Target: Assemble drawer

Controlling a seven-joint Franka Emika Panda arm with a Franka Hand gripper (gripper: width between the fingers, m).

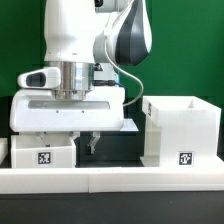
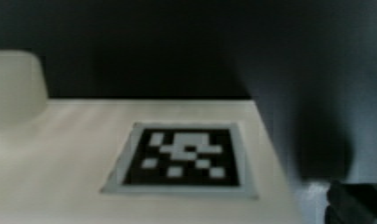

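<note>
Nearest the lens: a white ledge (image 1: 110, 180) ran across the front of the exterior view, with nothing on it.
Jaws: I could see dark tips below the gripper (image 1: 89, 142), with a gap between them. They were open, and I saw nothing held.
Under the gripper: it hung low over the dark table (image 1: 118, 150), astride the right wall of the low drawer tray (image 1: 40, 155) on the exterior view's left.
Further out: the open-topped drawer box (image 1: 180, 125) stood on the exterior view's right, well apart from the tray.
Done so far: nothing that I could see. The tray sat outside the box and I saw no parts joined.
Left to do: by my judgement almost everything, namely gripping the tray, carrying it across and sliding it into the box.
Wrist view only: a tagged white face (image 2: 78, 130) sat close below, its marker tag (image 2: 188, 156) blurred. I took it for the tray without being sure. A pale rounded shape (image 2: 11, 85) I could not identify.
Exterior view only: the box and the spacing between the parts.
</note>
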